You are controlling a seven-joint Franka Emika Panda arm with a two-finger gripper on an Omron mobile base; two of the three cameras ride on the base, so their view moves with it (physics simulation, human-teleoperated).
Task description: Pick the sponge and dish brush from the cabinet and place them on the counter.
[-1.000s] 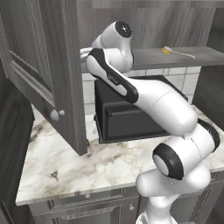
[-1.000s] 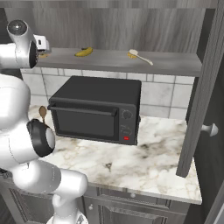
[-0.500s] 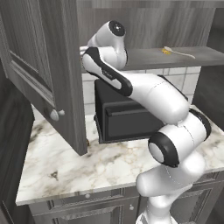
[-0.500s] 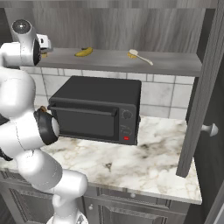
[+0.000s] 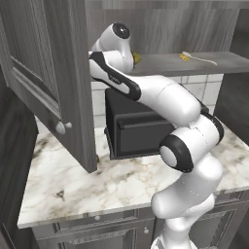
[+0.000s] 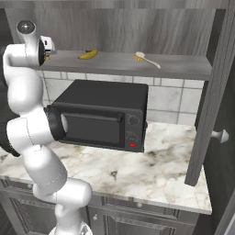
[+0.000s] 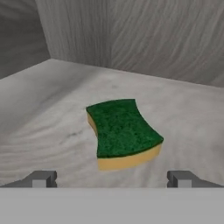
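two items: sponge [image 7: 123, 132] and dish brush [image 6: 146, 58] both lie on the cabinet shelf [image 6: 183, 65], neither yet moved to the counter [image 6: 156, 176]
sponge: green side up on its yellow layer, flat on the grey shelf near the back corner, squarely ahead of the gripper [image 7: 112, 178] in the hand view
gripper: jaws spread wide, a fingertip [image 7: 41, 178] showing at each side of the sponge, holding nothing and apart from it, probably lined up so the block can pass between them
dish brush: white handle and yellow head, farther along the shelf past the banana [image 6: 87, 54], well apart from the hand
arm: reaching up and in past the open cabinet door [image 5: 53, 78], its hand at the shelf's far end
counter: marble slab below, carrying the black microwave [image 6: 102, 117], with bare stone in front for setting things down
next, likely: ease forward and close on the sponge
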